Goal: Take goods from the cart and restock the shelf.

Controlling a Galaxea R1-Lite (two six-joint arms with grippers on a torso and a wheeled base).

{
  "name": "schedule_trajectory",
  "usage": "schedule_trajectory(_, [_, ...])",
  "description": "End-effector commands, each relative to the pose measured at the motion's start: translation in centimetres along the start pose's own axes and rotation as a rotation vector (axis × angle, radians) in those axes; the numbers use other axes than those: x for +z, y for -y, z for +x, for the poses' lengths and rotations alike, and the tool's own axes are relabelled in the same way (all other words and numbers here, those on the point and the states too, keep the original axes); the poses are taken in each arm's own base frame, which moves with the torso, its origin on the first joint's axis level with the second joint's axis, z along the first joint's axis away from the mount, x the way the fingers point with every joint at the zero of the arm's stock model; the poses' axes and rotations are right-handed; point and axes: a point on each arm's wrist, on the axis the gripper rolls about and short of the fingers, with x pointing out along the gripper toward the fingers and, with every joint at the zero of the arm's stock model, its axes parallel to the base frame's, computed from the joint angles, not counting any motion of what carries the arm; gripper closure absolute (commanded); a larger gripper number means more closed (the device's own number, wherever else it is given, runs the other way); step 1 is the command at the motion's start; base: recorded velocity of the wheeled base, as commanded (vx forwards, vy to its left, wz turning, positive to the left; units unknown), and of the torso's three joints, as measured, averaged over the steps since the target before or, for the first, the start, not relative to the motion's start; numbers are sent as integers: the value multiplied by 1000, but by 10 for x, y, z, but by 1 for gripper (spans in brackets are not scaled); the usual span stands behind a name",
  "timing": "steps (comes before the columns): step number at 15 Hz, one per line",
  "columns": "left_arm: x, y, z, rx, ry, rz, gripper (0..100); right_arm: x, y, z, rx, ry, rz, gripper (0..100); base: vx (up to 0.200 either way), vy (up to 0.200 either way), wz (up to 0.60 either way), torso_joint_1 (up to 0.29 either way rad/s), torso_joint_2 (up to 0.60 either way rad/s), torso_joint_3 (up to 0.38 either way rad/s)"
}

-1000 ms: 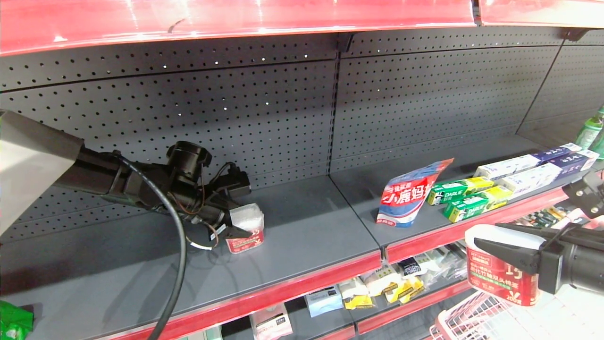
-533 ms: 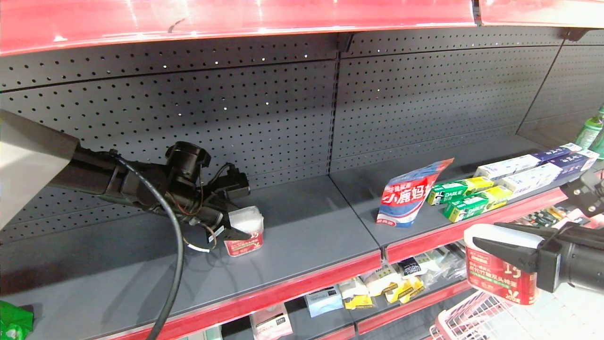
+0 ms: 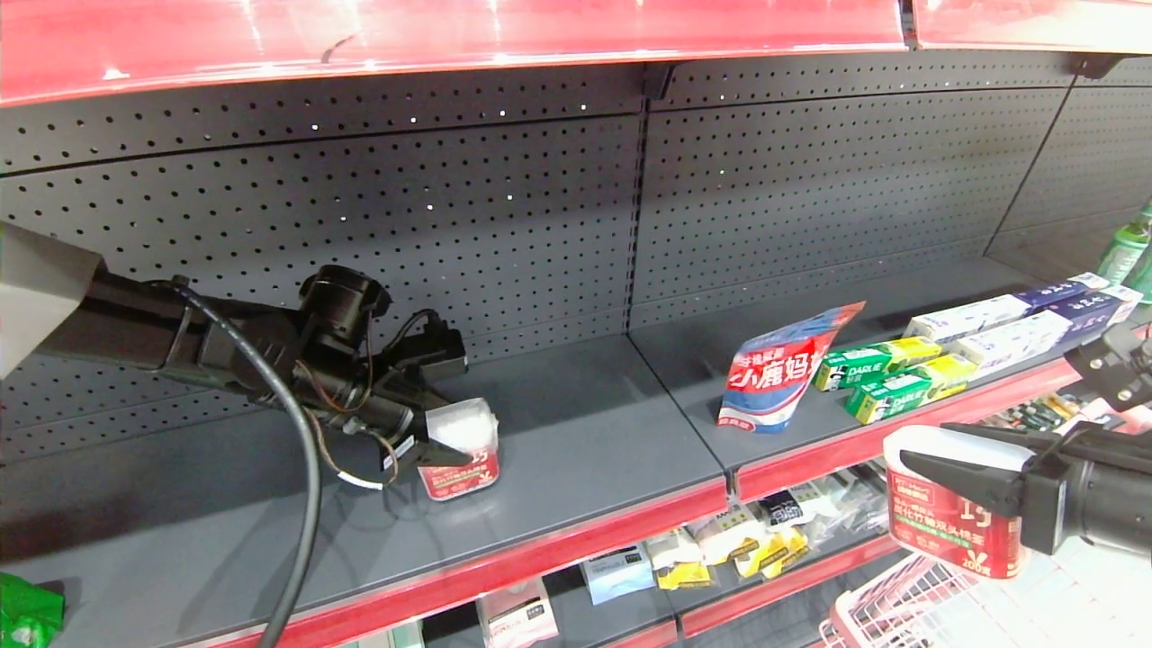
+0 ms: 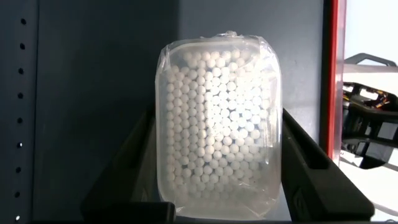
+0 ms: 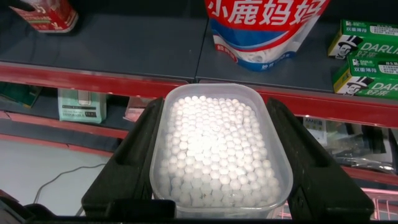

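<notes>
I read the left gripper [image 3: 450, 434] as clamped on a swab box [image 3: 470, 468], which sits slightly tilted on the left bay of the shelf [image 3: 585, 450]. The right gripper [image 3: 956, 461] is clamped on a second swab box [image 3: 954, 531], held in front of the shelf edge, above the cart [image 3: 891, 605].

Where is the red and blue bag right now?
In the head view, the red and blue bag stands on the grey shelf, right of the middle seam, with the green boxes just to its right.
</notes>
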Motion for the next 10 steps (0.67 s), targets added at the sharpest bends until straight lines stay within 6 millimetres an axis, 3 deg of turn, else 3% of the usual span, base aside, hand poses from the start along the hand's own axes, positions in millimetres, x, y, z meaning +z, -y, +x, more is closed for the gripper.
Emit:
schedule_trajectory(1, [-1,10,-7,-8,-4,-1,100,0,0,0,1,0,0,100,0,0,0,0,0,0])
schedule_trajectory(10, [-9,23,-7,-50,-7,-11,100,0,1,2,3,-5,1,100,0,0,0,0,0,0])
